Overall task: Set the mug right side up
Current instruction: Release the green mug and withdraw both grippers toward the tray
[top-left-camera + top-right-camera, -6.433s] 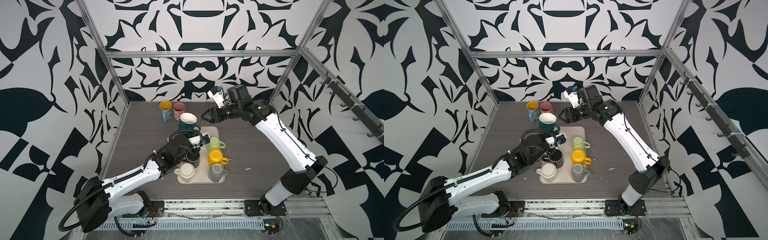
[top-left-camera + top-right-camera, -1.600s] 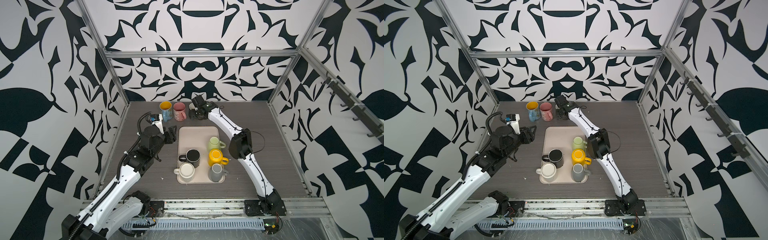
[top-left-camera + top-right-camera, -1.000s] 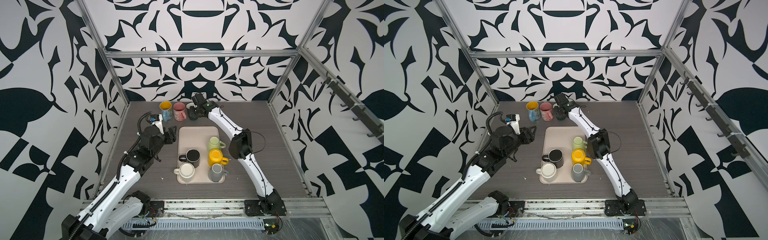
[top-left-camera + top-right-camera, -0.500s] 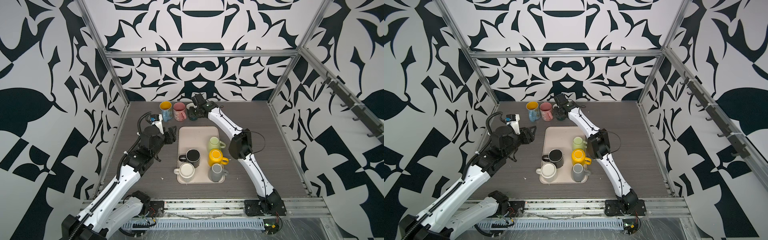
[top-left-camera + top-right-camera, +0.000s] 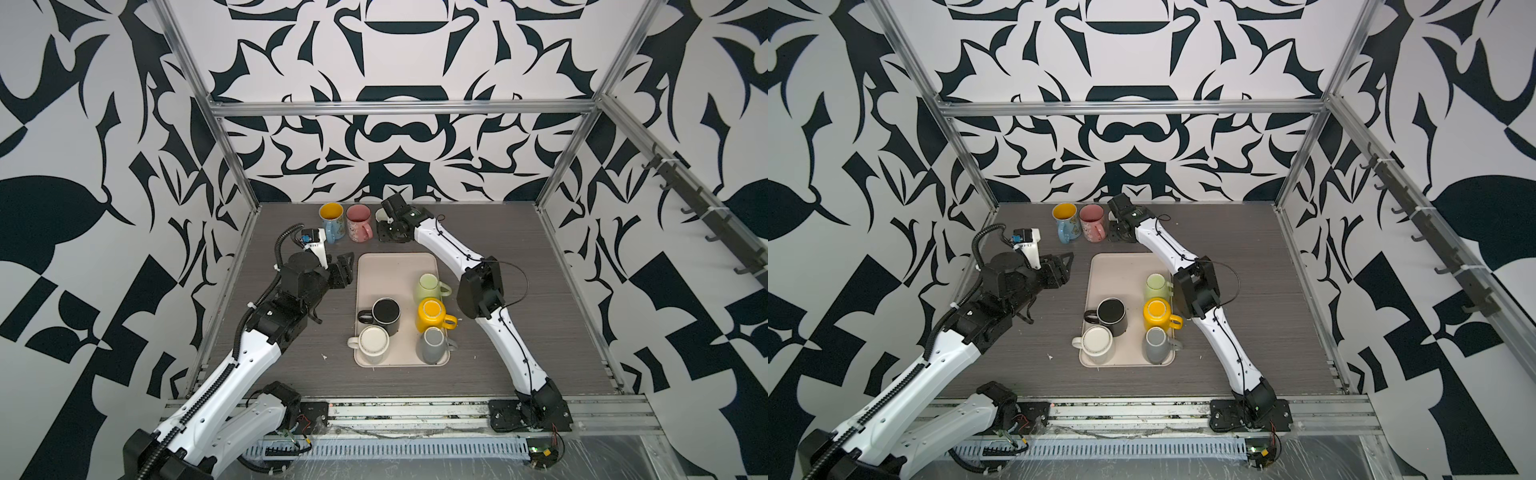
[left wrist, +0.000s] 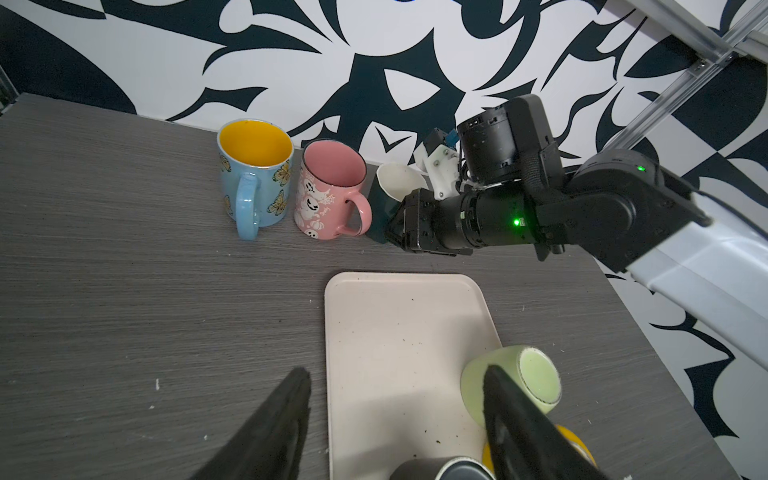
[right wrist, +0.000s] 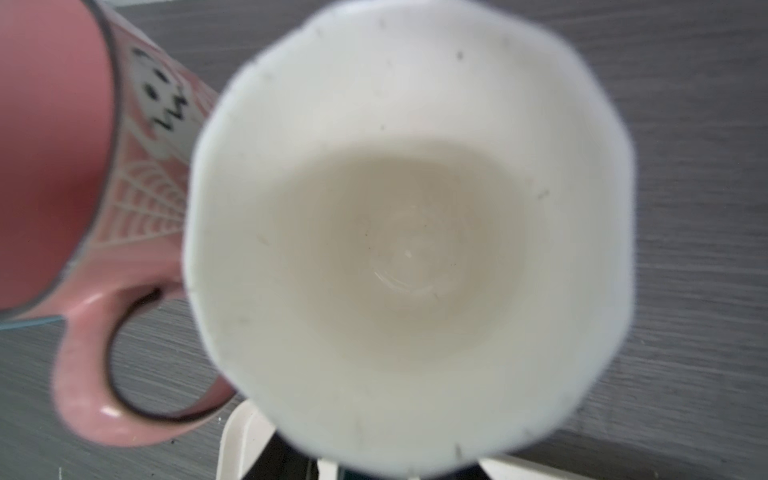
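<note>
- left gripper point(image 5: 344, 269) hovers over the grey wood-grain table point(image 5: 561, 311); jaws apart, holding nothing;
- dark teal ceramic mug with white inside point(image 6: 399, 180) stands upright at the table's back, just beside the pink ghost-print mug point(image 6: 328, 191);
- right gripper point(image 6: 395, 226) sits at that mug; cannot tell whether its jaws clamp it

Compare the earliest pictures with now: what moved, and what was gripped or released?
The right gripper carried the dark teal mug from above the far end of the tray to the back row, upright beside the pink mug; whether it has released it is unclear. The left gripper, open, withdrew from over the black mug to the tray's left. Everything on the tray, the blue mug and pink mug stayed put.
</note>
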Controlling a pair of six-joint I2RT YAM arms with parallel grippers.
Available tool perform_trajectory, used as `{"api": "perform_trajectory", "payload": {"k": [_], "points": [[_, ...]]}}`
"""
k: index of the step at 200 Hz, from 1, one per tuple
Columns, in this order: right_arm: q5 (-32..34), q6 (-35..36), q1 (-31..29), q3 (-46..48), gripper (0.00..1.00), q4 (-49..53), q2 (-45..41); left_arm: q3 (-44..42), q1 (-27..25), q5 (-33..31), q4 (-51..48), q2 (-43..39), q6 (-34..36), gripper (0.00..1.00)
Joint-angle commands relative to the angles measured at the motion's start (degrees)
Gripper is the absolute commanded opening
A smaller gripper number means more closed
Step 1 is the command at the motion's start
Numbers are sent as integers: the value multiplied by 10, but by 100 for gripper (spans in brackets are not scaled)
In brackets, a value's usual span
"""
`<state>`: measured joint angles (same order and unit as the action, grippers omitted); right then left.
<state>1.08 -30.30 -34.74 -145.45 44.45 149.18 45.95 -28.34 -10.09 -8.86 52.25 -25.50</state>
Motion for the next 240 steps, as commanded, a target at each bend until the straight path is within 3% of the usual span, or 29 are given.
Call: {"api": "perform_trajectory", "payload": {"k": [1,62,120,125,129,133,178,240], "points": [[-1,-2,-3,9,43,-7,-55,6,3,6,-1,-6,-3,69],[5,18,-10,74,49,-24,-120,2,3,8,5,-2,-5,69],[61,30,-12,191,49,1,-235,7,3,4,11,-4,13,70],[67,34,-12,207,50,5,-255,9,3,4,13,-3,15,71],[71,36,-12,216,64,11,-267,10,3,4,15,-1,18,71],[77,38,-13,224,68,18,-279,12,3,3,16,2,20,71],[149,51,-25,342,69,63,-452,66,4,30,24,73,37,74],[181,-47,-38,618,69,2,-776,84,4,85,77,145,-5,75]]}}
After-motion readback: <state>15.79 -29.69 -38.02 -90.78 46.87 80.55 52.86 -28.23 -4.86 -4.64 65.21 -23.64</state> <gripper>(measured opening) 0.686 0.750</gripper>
